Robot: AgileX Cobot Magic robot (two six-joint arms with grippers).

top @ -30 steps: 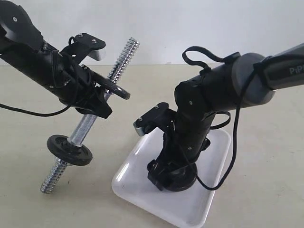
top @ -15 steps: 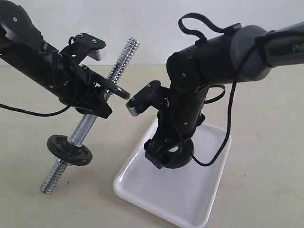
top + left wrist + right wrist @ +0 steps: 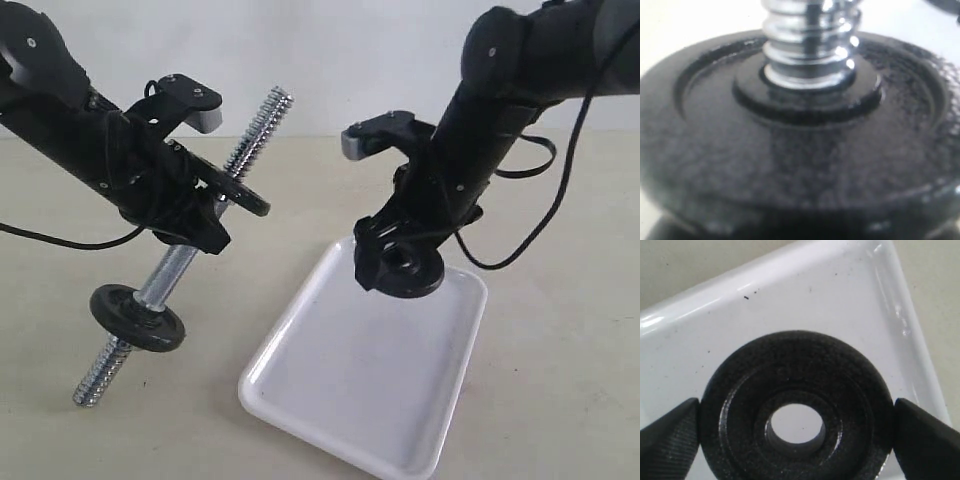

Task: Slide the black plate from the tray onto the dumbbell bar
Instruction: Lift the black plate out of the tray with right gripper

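My right gripper (image 3: 400, 262) is shut on the black plate (image 3: 407, 270), holding it by its rim in the air above the far end of the white tray (image 3: 345, 385). In the right wrist view both fingers (image 3: 670, 440) press the plate (image 3: 740, 405) from either side, and the tray (image 3: 840, 305) shows through its hole. My left gripper (image 3: 195, 225) is shut on the smooth middle of the tilted dumbbell bar (image 3: 255, 130). Another black plate (image 3: 138, 318) sits low on the bar. A plate (image 3: 800, 165) on the threaded bar (image 3: 810, 45) fills the left wrist view and hides the fingers.
A further black disc (image 3: 240, 193) sits edge-on on the bar beside the left gripper. The bar's lower threaded end (image 3: 95, 385) nearly touches the beige table (image 3: 560, 400). A black cable (image 3: 500, 255) hangs from the right arm near the tray.
The right gripper has lifted the black plate off the tray, up and to the right. The left arm with the bar has shifted slightly down and left.
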